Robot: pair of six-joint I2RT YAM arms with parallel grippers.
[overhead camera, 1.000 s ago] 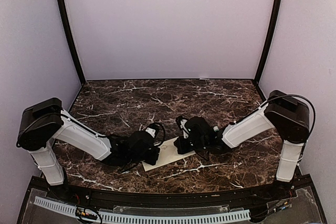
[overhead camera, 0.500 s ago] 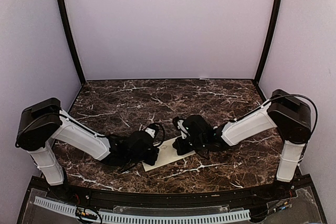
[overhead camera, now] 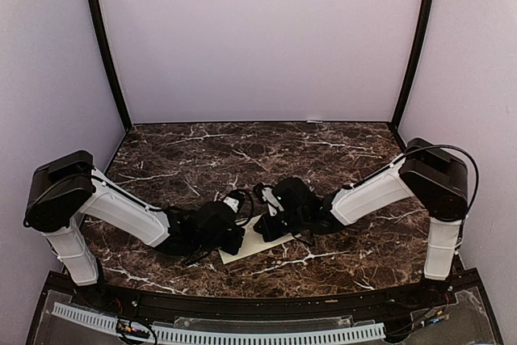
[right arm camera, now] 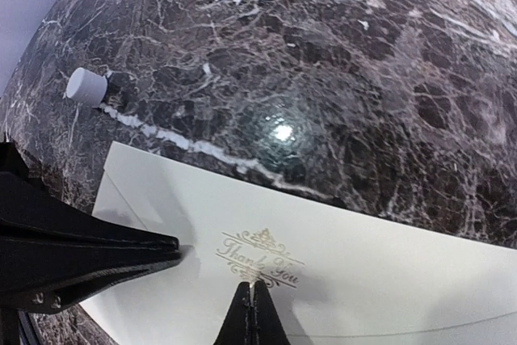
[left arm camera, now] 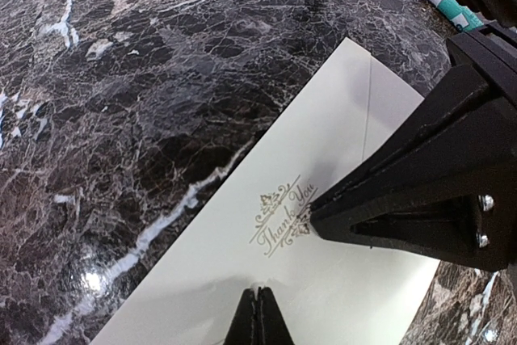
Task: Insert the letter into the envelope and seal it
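Both grippers are seen with their jaws together, nothing clamped between them: the left gripper [left arm camera: 258, 292] and the right gripper [right arm camera: 253, 287] are each set tip-down on the envelope [left arm camera: 323, 159], one on either side of its gilt "Thank You" emblem [right arm camera: 260, 260] and facing each other closely. The envelope is laid flat on the marble table [overhead camera: 323, 151], near the near edge and about midway along it, with its flap apparently folded down. The letter is not seen as a separate sheet; it is judged to be inside already, though this cannot be confirmed. The step in hand is taken to be the pressing of the flap. Several faults could be caused from here: the envelope could be skated across the glossy marble if the tips are dragged rather than pressed; the paper could be creased or scored by the narrow points; the two tips could be knocked together, so little room being left between them; and the seal could be left open if pressure is kept off the flap's edge. Counted: one envelope, two grippers, one small white cylinder [right arm camera: 87, 85] just off an envelope corner.
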